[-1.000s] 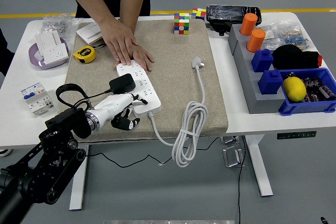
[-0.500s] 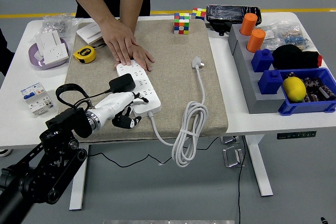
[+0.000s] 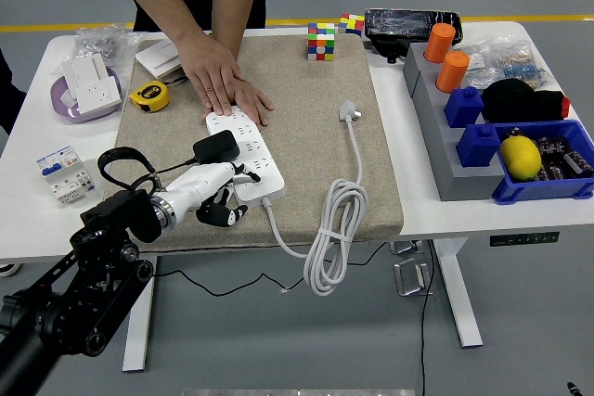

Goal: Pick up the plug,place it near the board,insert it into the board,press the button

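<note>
A white power strip (image 3: 249, 157) lies on the beige mat (image 3: 306, 136). A black plug (image 3: 215, 147) with a black cable stands on the strip's left edge. My left hand (image 3: 221, 194), white with black fingertips, lies at the strip's near end just below the plug. Its fingers are curled, with one white finger (image 3: 243, 173) stretched onto the strip. It does not seem to grasp the plug. A person's hand (image 3: 223, 81) presses flat on the strip's far end. My right arm is out of view.
The strip's own white plug (image 3: 349, 112) lies on the mat, and its cable coil (image 3: 327, 229) hangs over the near edge. A tape measure (image 3: 148, 95), a purple dish with sockets (image 3: 85, 90) and a breaker (image 3: 62, 173) are on the left. Cubes (image 3: 321, 42) and grey-blue bins (image 3: 492, 127) are on the right.
My left hand has shifted very slightly to the left. The plug, the strip and the person's hand have not moved.
</note>
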Tool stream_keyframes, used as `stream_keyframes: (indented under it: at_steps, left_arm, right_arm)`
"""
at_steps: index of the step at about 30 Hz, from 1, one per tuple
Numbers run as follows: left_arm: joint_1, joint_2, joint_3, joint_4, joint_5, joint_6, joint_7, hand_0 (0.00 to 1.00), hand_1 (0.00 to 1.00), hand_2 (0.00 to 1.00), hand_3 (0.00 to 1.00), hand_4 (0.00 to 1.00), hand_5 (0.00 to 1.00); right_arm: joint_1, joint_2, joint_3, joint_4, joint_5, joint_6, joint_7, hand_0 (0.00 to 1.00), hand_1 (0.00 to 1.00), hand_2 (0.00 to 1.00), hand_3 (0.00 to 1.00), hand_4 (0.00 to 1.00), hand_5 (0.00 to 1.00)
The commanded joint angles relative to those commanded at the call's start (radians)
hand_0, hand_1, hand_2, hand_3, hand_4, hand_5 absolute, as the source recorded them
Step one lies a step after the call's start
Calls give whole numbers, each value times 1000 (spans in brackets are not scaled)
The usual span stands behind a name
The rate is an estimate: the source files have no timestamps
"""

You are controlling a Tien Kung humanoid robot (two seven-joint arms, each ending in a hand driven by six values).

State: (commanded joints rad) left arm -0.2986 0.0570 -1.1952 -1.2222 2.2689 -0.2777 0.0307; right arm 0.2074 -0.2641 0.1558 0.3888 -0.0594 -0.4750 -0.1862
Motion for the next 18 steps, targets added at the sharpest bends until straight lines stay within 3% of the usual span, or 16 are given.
stream_keyframes:
  at_steps: [13,18]
  left_arm:
    - [2,3,25,22,0,-5,-1,158,21,141,765,626,2]
    - [10,4,2,-28,0,-7,0,159,21,142,761,622,2]
  right_arm:
    - [1,1,4,0,0,-1,1,788,734,736,759,998,998]
    - [1,0,5,0,0,-1,0,788,734,735,758,998,998]
